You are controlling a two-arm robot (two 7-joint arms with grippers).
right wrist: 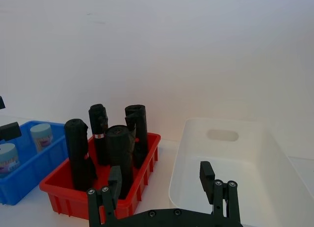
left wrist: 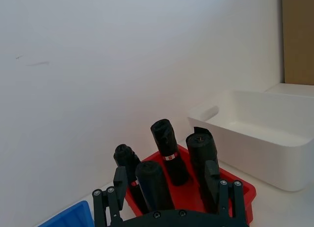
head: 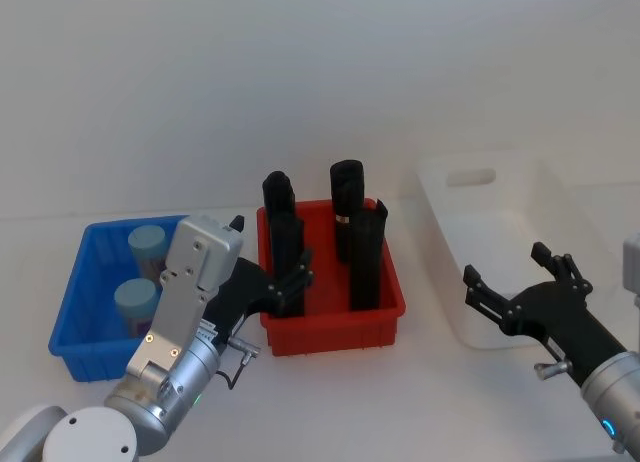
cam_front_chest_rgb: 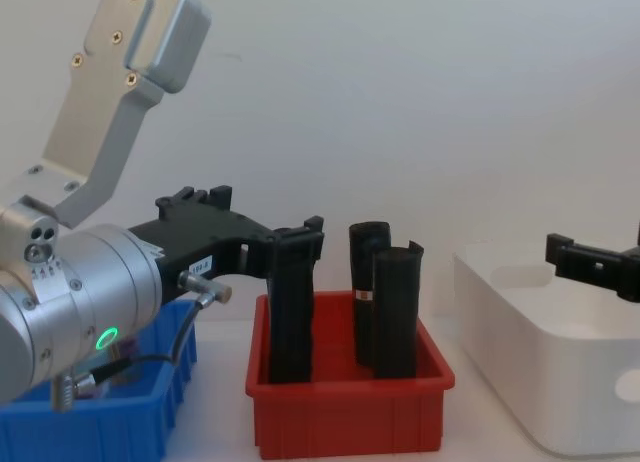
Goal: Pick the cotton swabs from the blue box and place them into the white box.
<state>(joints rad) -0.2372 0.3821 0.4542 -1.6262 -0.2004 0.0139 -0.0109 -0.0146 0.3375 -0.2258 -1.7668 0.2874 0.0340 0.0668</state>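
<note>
Head view gives us the layout best, and we place everything against the red bin point(head: 335, 332) in the middle of the counter point(head: 420, 402). The blue box point(head: 88, 364) sits just left of the red bin. Two cotton swab tubs point(head: 146, 244) stand in it with their caps up, one toward the back and the nearer tub point(head: 135, 300) toward the front. The white box point(head: 440, 207) lies to the right of the red bin, a little apart, and what we see of its inside is bare.

The left end effector point(head: 292, 284) hovers at the red bin's front left corner with its fingers spread wide and nothing between them. The left wrist view confirms this: both fingers point(left wrist: 120, 180) frame the tall black sleeves point(head: 347, 197) standing in the red bin. The right end effector point(head: 505, 264) hangs at the near end of the white box, to the red bin's right, equally wide and empty.

We judge that the first pick has not begun. The next move likely falls to the left arm. It has to shift away from the red bin, centre over one tub and come down with the fingers on either side of its body before closing. Carrying the tub to the white box means crossing the red bin, so we would lift well clear of the sleeves.
</note>
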